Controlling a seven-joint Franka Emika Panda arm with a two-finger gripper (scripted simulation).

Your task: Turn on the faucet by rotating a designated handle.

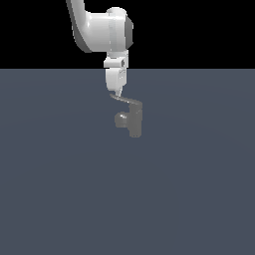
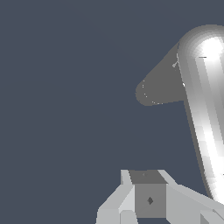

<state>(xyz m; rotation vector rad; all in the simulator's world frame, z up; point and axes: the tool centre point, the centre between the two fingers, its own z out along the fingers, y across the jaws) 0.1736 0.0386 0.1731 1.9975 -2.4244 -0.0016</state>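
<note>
— What stands nearest in the exterior view?
— The faucet, upright on the grey floor, its spout knob toward the exterior view's left.
— And behind it?
— The handle runs from its top to the gripper, whose tip meets the lever's end.
— Fingers apart?
— Cannot tell. The wrist view shows the handle beside a finger.

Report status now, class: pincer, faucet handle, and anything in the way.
Pincer at tip of handle, jaw state unclear. Faucet upright on floor. Nothing blocking.
</note>
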